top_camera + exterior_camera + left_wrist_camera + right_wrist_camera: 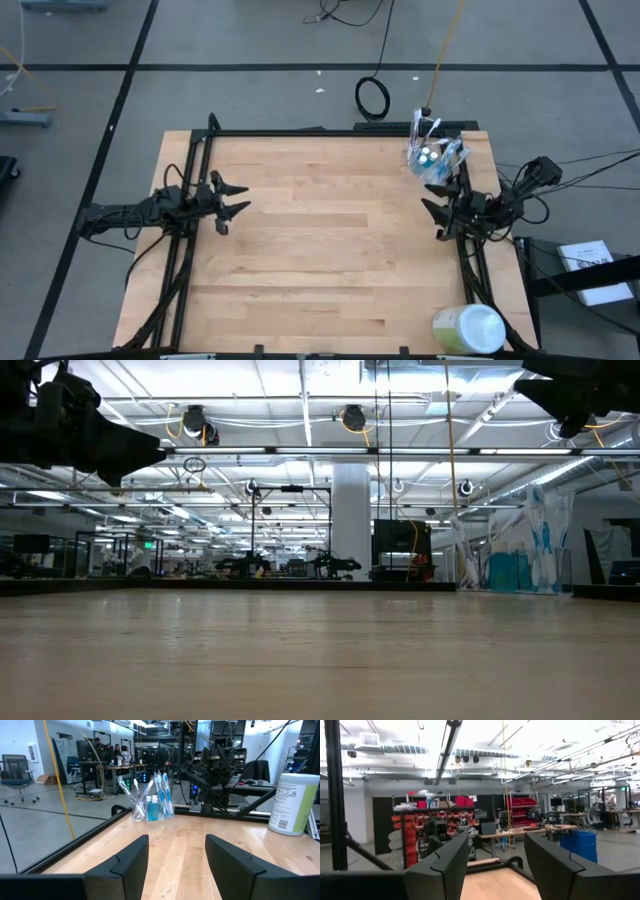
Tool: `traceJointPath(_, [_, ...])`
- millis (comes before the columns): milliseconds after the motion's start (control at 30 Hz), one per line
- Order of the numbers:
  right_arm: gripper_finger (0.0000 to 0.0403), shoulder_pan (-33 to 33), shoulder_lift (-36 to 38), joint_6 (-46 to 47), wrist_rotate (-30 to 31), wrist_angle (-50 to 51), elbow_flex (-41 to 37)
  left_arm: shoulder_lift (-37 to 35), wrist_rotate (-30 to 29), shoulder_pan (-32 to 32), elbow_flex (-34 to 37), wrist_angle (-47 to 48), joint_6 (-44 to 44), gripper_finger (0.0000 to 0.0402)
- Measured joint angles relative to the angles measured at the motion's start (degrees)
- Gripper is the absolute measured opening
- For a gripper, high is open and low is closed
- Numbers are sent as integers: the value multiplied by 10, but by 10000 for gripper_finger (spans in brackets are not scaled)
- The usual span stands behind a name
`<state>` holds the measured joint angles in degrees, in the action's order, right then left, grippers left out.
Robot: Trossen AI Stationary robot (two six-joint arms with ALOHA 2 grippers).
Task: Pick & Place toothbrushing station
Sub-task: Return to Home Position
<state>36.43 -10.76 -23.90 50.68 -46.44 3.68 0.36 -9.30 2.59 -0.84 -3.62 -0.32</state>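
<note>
Clear cup (427, 158) holding toothbrushes (164, 795) near right gripper (432, 220) | left gripper (235, 198) opposite | both spread | container (468, 329) label unreadable

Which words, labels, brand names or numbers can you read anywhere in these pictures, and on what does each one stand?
No text here can be read with certainty.
Round container: printed label, lettering too small to read.
White booklet beside the table: dark print, blurred.
Toothbrushes in the clear cup: no legible marking.
</note>
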Motion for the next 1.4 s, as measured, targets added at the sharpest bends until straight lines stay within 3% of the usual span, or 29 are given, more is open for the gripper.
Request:
traceJointPath(100, [187,-13,0,25,-10,27,0,0,0,0,0,0,0,200])
traceJointPath(300, [187,-84,-3,64,-99,48,-1,0,0,0,0,0,0,200])
traceJointPath(433, [187,-127,-1,76,-105,60,2,0,-1,0,0,0,0,200])
traceJointPath(600, [187,-141,19,71,-151,182,52,0,-1,0,0,0,0,200])
traceJointPath(767, [187,-143,44,86,-147,261,74,0,-1,0,0,0,0,200])
traceJointPath(1100, [187,-147,100,59,-119,194,-11,0,-1,0,0,0,0,200])
traceJointPath(1400, [187,-147,106,102,-118,310,-27,0,-1,0,0,0,0,200])
